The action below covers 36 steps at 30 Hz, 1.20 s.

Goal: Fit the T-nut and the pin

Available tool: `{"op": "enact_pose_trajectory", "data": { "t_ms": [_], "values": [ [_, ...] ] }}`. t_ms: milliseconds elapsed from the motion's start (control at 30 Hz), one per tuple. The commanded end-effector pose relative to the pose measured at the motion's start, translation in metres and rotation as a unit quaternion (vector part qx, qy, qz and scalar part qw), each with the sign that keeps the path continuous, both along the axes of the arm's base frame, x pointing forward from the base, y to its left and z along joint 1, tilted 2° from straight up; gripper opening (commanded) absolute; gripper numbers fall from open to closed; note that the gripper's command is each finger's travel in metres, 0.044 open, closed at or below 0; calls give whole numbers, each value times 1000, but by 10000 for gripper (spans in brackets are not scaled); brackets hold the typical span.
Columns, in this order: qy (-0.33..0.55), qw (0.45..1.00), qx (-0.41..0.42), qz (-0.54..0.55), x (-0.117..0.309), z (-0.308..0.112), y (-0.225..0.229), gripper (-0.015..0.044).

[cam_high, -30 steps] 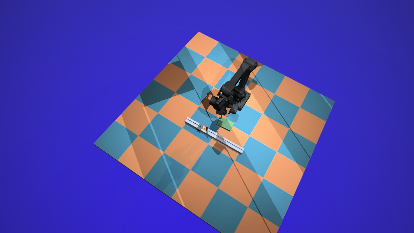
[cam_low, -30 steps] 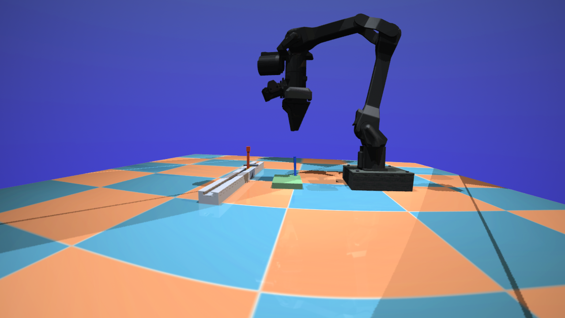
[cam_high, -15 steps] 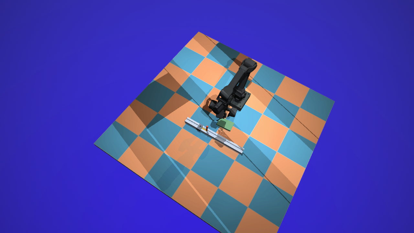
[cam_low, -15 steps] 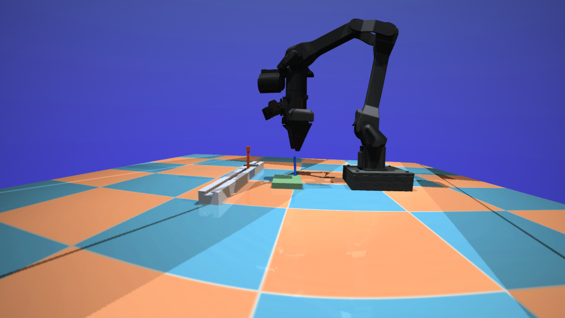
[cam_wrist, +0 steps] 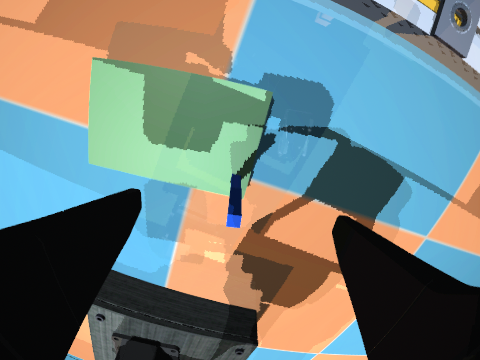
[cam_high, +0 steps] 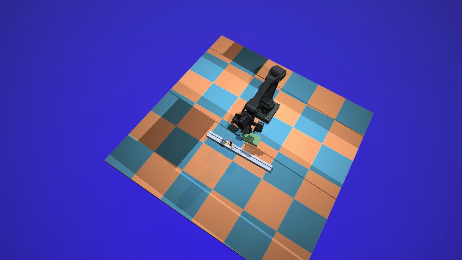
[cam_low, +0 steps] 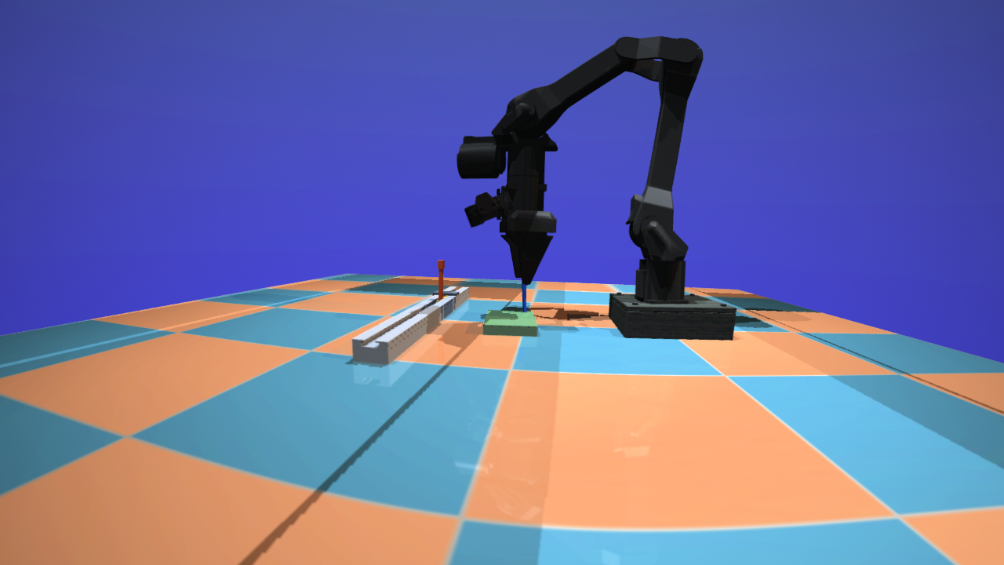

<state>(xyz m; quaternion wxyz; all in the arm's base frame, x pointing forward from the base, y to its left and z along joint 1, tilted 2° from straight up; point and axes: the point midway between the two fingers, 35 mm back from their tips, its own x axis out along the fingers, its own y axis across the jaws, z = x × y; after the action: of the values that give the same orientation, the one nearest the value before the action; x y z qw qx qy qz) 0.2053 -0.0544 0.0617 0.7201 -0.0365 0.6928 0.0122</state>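
Exterior view: rail (cam_high: 248, 155) (cam_low: 407, 329) (cam_wrist: 410, 22) left of center, orange handle (cam_high: 231, 142) (cam_low: 441, 279) upright at it. Green tray (cam_high: 253, 139) (cam_low: 510, 324) (cam_wrist: 120, 120) mid-frame, blue pin (cam_low: 524, 298) (cam_wrist: 234, 200) upright at its far right corner. Tool (cam_low: 526, 282) (cam_wrist: 239, 212) above tray, fingers wide open, holding nothing. Base (cam_high: 274, 117) (cam_low: 674, 324) (cam_wrist: 180, 311) right of center.

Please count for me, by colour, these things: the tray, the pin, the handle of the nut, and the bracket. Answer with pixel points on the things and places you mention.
Green: 1, tray (cam_high: 253, 139) (cam_low: 510, 328) (cam_wrist: 117, 120)
Blue: 1, pin (cam_low: 524, 297) (cam_wrist: 234, 200)
Orange: 1, handle (cam_high: 231, 142) (cam_low: 441, 279)
Dark grey: 1, bracket (cam_high: 221, 143) (cam_wrist: 450, 37)
Total: 4
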Motion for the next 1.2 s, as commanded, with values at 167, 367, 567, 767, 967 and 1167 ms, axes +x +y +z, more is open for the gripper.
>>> {"op": "enact_pose_trajectory", "data": {
  "t_ms": [167, 367, 567, 767, 967, 1167],
  "values": [
    [2, 1000, 2, 3, -1, -18, 1, 440],
    [2, 1000, 2, 3, -1, -27, 1, 440],
    [3, 1000, 2, 3, -1, -37, 1, 440],
    [3, 1000, 2, 3, -1, -39, 1, 361],
    [3, 1000, 2, 3, -1, -39, 1, 204],
    [3, 1000, 2, 3, -1, -39, 1, 46]
  ]
}}
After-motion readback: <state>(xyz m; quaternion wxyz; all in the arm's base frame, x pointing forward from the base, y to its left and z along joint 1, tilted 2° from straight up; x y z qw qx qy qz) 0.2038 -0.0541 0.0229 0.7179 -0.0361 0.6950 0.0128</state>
